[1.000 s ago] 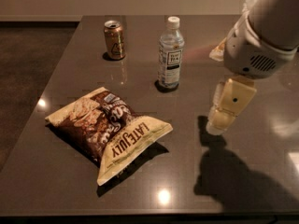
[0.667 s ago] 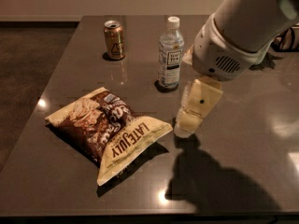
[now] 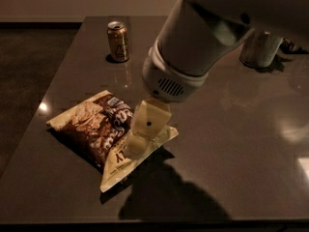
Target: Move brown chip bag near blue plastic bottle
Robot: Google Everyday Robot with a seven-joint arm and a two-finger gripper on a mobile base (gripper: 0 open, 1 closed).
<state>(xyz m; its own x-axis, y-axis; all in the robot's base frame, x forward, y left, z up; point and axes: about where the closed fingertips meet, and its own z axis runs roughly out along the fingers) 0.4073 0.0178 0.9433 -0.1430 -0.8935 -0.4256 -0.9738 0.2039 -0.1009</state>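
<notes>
The brown chip bag (image 3: 96, 132) lies flat on the dark table (image 3: 227, 149), left of centre, its cream-yellow end pointing toward the front. My gripper (image 3: 140, 140) hangs from the big white arm and sits over the bag's right edge, well above its surface. The blue plastic bottle is hidden behind my arm.
A gold-brown drink can (image 3: 118, 41) stands at the back left of the table. A grey metal can-like object (image 3: 259, 47) stands at the back right. The table's left edge (image 3: 53, 88) drops to a dark floor.
My arm has swung left across the table, from the right side to over the chip bag's right edge. It now covers the bottle. The bag and can have not moved.
</notes>
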